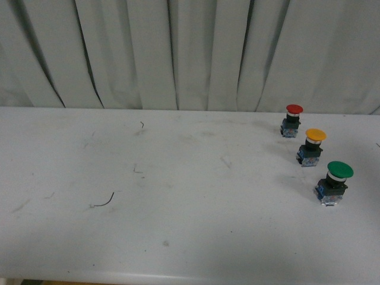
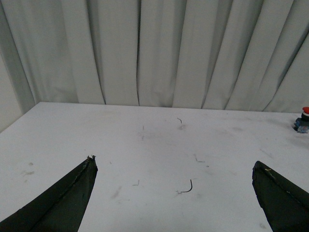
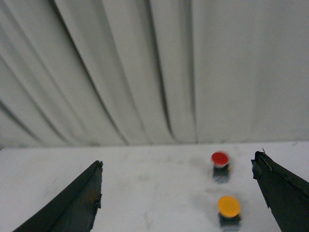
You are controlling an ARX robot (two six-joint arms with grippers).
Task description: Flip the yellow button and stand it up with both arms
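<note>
Scanning the front view from left to right: a scuffed white table (image 1: 178, 237) across the lower two thirds, pale pleated curtain (image 1: 178, 53) behind, a thin dark curl of wire (image 1: 105, 202) at lower left, a smaller dark fleck near upper centre. No arm in this view.

Further right, three push-buttons in a diagonal row near the right edge, all upright with caps on top. Farthest back, the red button (image 1: 293, 119). Just in front of it and slightly right, the yellow button (image 1: 313, 146), standing on its blue base, apart from its neighbours. Nearest and lowest in frame, the green button (image 1: 334, 181), larger than the other two.

Left wrist view: left gripper (image 2: 175, 166) spread wide, one black finger at lower left, the other at lower right, nothing between them but bare table and the wire curl. Red button just visible at the far right edge (image 2: 303, 119); yellow button not seen here.

Right wrist view, blurred: right gripper (image 3: 177, 164) also wide apart and holding nothing. Yellow button (image 3: 229, 210) low in frame, between the fingers but nearer the right-hand finger, not touched by either. Red button (image 3: 220, 164) above it.
</note>
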